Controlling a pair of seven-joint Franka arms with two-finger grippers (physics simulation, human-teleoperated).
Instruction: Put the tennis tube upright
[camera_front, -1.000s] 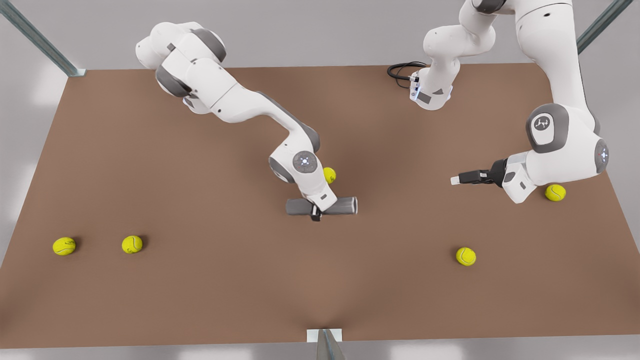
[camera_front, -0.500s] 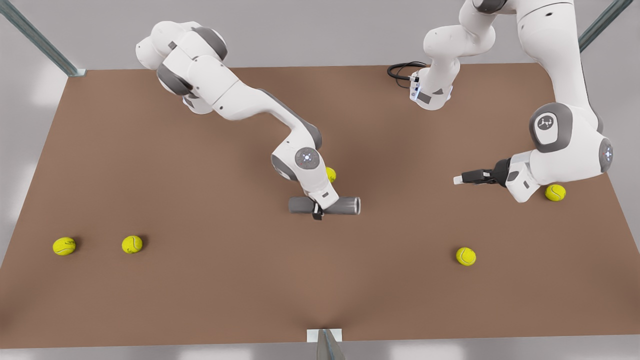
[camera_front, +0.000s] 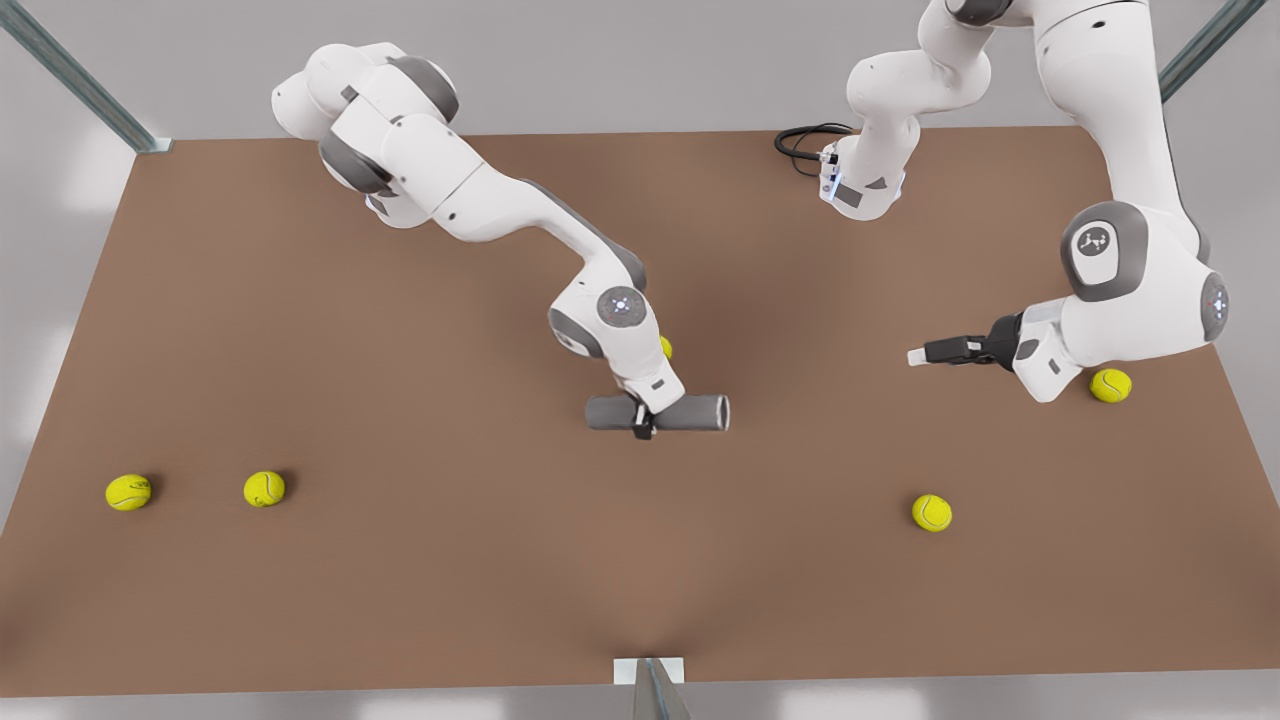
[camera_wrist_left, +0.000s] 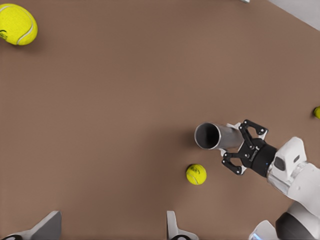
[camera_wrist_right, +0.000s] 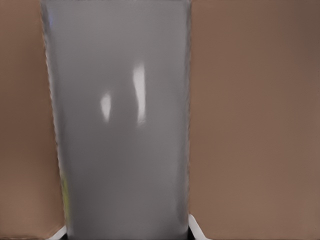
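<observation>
Right now, from the front view, the tennis tube (camera_front: 657, 412) lies level near the middle of the brown table (camera_front: 400, 560), its lighter rim toward the front view's right. The right gripper (camera_front: 641, 428) reaches down over it, fingers clenched around the tube's middle. A tennis ball (camera_front: 665, 347) peeks out just behind that arm's wrist. The left gripper (camera_front: 915, 357) hangs over the table toward its right edge, pointing at the tube and well apart from it; from here I cannot tell how its fingers are set. That arm waits. One ball (camera_front: 1110, 385) sits close under it, another ball (camera_front: 931, 512) nearer the front edge, and two balls (camera_front: 264, 488) rest toward the left edge.

Over in the left wrist view, its own fingertips (camera_wrist_left: 172, 227) stand wide apart, nothing between them. Farther off the tube's open mouth (camera_wrist_left: 208, 136) faces the camera, grasped by the black gripper (camera_wrist_left: 245, 154), a ball (camera_wrist_left: 196, 174) beside it.

Seen from the right wrist view, the grey tube wall (camera_wrist_right: 120, 125) is right up close, brown table on both sides.
</observation>
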